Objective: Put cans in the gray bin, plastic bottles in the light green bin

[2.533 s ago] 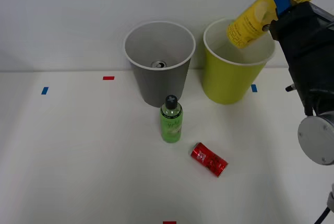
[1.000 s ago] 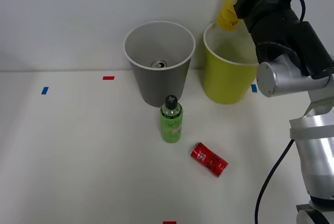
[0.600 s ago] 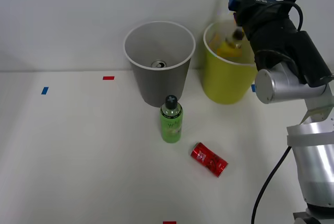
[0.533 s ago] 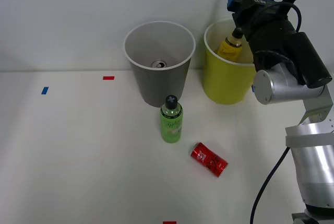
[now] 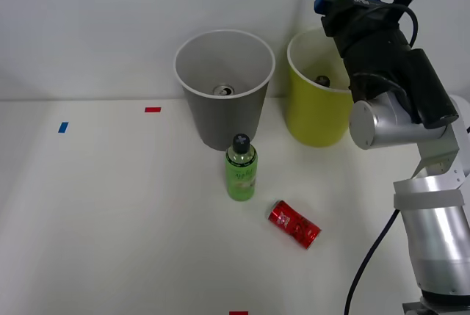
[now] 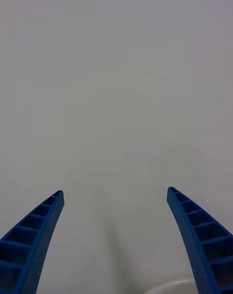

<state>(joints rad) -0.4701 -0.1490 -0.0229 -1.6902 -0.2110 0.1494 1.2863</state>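
gray bin [image 5: 224, 87]: tall, round, tapering down, paler rim, upright at the back of the table, left of the light green bin
can in gray bin [image 5: 223, 90]: silver top visible at the bottom
light green bin [image 5: 317, 109]: lime, whitish rim, upright, just beside the gray bin
yellow bottle [image 5: 322, 80]: inside the light green bin, black cap showing
green bottle [image 5: 241, 168]: black cap, label, standing upright in front of the gray bin
red can [image 5: 294, 224]: white marks, lying on its side, near the green bottle
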